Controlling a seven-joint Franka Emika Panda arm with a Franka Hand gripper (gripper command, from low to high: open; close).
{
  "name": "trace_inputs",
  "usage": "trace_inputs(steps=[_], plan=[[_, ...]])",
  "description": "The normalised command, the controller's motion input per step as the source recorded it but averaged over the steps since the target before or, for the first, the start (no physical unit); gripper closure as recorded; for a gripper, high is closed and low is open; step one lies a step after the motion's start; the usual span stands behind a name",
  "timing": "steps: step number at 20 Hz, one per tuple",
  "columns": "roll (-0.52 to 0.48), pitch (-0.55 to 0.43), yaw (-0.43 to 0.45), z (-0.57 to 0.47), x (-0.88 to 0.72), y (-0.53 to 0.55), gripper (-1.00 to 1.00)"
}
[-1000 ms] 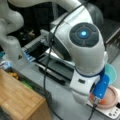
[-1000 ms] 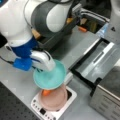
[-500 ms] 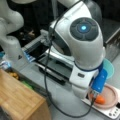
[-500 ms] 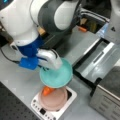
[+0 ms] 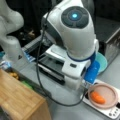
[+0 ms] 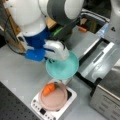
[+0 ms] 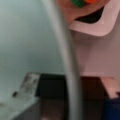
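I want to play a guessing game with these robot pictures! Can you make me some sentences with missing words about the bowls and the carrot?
1. The gripper is at the rim of the ____ bowl.
2. The toy carrot lies in the ____ bowl.
3. The pink bowl sits on a white ____.

Missing words: teal; pink; stove
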Motion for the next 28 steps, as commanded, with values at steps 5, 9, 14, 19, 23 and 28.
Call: trace_inputs(steps=[5, 9, 14, 19, 23, 28], plan=[[0.027, -0.313, -0.135, -0.08, -0.74, -0.06, 1.0], [0.09, -0.302, -0.095, -0.06, -0.63, -0.08, 1.0], [0.131, -0.306, -0.063, -0.1, -0.56, 0.0, 1.0], [0.219, -0.311, -0.034, -0.17, -0.53, 0.09, 1.0], [0.195, -0.327, -0.039, -0.25, -0.46, 0.14, 1.0], [0.136, -0.323, -0.052, -0.24, -0.43, 0.16, 1.0]])
